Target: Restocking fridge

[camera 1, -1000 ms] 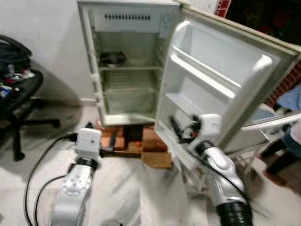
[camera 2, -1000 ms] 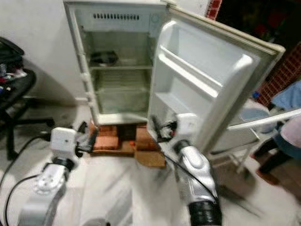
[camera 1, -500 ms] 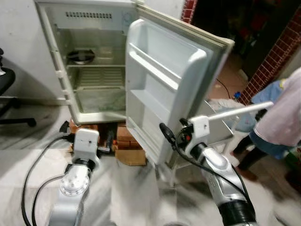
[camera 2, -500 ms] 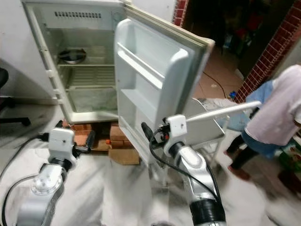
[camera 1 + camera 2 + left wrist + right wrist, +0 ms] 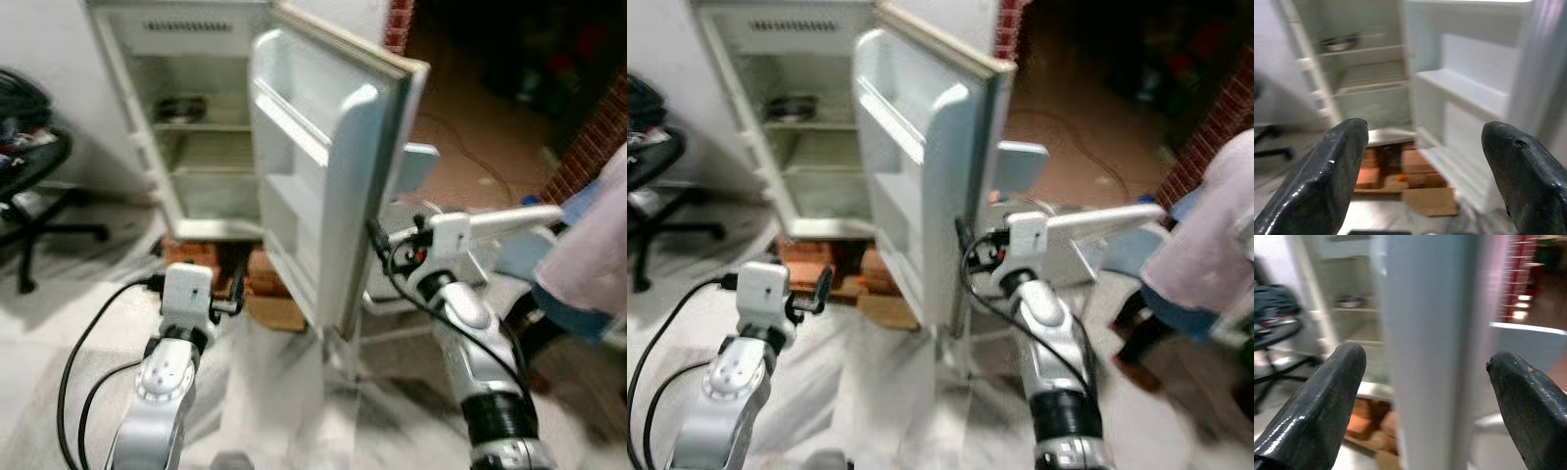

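The small white fridge [image 5: 211,191] stands open, with a metal bowl [image 5: 179,108] on its upper shelf and bare shelves below. Its door [image 5: 323,186] is swung wide and I see it almost edge-on, the door shelves [image 5: 284,132] empty. My right gripper [image 5: 377,240] is open and held close against the door's free edge; whether it touches is unclear. In the right wrist view the door edge [image 5: 1425,333] rises between the fingers [image 5: 1322,401]. My left gripper [image 5: 235,284] is open and low, pointing at the fridge's base, holding nothing.
Red bricks [image 5: 257,269] prop up the fridge, with a cardboard piece [image 5: 277,311] lying before them. A black office chair [image 5: 29,186] stands at the left. A white table [image 5: 1097,220] and a person [image 5: 1215,245] are at the right, behind the door.
The whole view has swung as I move, so the door now shows more edge-on. My right gripper has come from the door's inner side to its free edge. Both grippers stay open.
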Motion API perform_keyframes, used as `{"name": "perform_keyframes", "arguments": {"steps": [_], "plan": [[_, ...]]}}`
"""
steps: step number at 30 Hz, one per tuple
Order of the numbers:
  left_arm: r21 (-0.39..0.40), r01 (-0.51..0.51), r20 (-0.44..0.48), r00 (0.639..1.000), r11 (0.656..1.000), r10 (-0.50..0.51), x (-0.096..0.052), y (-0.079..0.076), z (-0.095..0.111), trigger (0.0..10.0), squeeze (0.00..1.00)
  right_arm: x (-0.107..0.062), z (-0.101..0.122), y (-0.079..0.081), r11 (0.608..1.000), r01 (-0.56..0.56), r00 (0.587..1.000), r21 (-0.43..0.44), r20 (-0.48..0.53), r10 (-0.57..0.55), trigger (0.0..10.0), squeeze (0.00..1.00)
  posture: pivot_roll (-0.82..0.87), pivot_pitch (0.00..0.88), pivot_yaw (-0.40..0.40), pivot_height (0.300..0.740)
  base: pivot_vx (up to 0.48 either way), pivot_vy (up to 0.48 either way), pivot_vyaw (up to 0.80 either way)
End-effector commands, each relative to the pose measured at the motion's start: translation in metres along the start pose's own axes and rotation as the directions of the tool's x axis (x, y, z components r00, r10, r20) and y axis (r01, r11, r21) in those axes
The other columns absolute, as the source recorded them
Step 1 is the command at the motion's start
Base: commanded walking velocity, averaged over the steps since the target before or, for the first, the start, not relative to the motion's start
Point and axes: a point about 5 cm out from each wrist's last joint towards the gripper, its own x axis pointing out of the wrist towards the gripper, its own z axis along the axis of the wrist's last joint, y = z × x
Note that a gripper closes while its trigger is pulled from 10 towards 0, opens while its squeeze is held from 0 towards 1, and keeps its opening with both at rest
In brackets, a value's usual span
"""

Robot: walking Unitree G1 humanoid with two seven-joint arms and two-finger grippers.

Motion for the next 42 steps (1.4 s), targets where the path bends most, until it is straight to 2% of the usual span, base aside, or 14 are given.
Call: {"name": "perform_keyframes", "arguments": {"steps": [1,11,17,22,27,31,34,36,37,42], "plan": [[0.003,-0.009,0.013,1.000,1.000,0.009,0.000,0.003,0.003,10.0,0.00,0.003,0.007,0.002,1.000,-0.005,1.000,-0.014,0.029,0.006,10.0,0.00,0.11,0.000,-0.034,0.740,0.386,0.000,0.80],[-0.023,-0.001,0.023,1.000,1.000,0.001,0.001,0.002,0.005,10.0,0.00,0.004,0.012,-0.006,0.995,0.094,0.993,-0.026,0.075,-0.092,10.0,0.00,0.11,0.000,-0.036,0.740,0.322,0.000,0.14],[-0.007,-0.013,0.003,1.000,1.000,0.013,0.001,0.003,0.002,10.0,0.00,-0.001,0.010,-0.021,0.970,0.236,0.970,-0.052,0.076,-0.231,10.0,0.00,0.12,0.000,-0.038,0.740,0.000,0.000,0.00],[0.026,-0.014,-0.009,1.000,1.000,0.014,-0.001,0.007,0.005,10.0,0.00,-0.005,0.012,-0.028,0.946,0.310,0.949,-0.090,0.085,-0.303,10.0,0.00,0.12,0.000,-0.022,0.740,0.000,0.000,0.00],[0.025,-0.029,-0.008,1.000,0.999,0.029,-0.006,0.011,0.006,10.0,0.00,-0.007,0.012,-0.031,0.946,0.323,0.944,-0.030,0.083,-0.320,10.0,0.00,0.12,0.000,-0.024,0.740,0.000,0.000,0.00],[0.024,-0.020,-0.027,0.999,1.000,0.020,-0.008,0.008,0.002,10.0,0.00,0.008,0.025,-0.032,0.958,0.286,0.952,-0.009,0.120,-0.283,10.0,0.00,0.13,0.001,-0.025,0.740,0.000,0.000,0.00],[0.017,-0.015,-0.038,0.999,1.000,0.016,-0.011,0.005,0.002,10.0,0.00,0.024,0.045,-0.041,0.948,0.317,0.937,-0.018,0.161,-0.310,10.0,0.00,0.14,0.010,-0.033,0.740,0.000,0.000,0.00],[0.015,-0.016,-0.043,0.999,1.000,0.016,-0.012,0.004,0.001,10.0,0.00,0.026,0.047,-0.042,0.946,0.323,0.935,-0.023,0.163,-0.315,10.0,0.00,0.14,0.012,-0.035,0.740,0.000,0.000,0.00],[0.012,-0.019,-0.058,0.998,1.000,0.020,-0.016,0.005,-0.002,10.0,0.00,0.033,0.053,-0.043,0.944,0.329,0.932,-0.033,0.171,-0.319,10.0,0.00,0.15,0.016,-0.040,0.740,0.000,0.000,0.00],[0.008,-0.026,-0.071,0.997,1.000,0.027,-0.021,0.005,-0.005,10.0,0.00,0.048,0.063,-0.033,0.965,0.261,0.947,-0.002,0.195,-0.256,10.0,0.00,0.16,0.017,-0.045,0.740,0.000,0.000,0.00]]}}
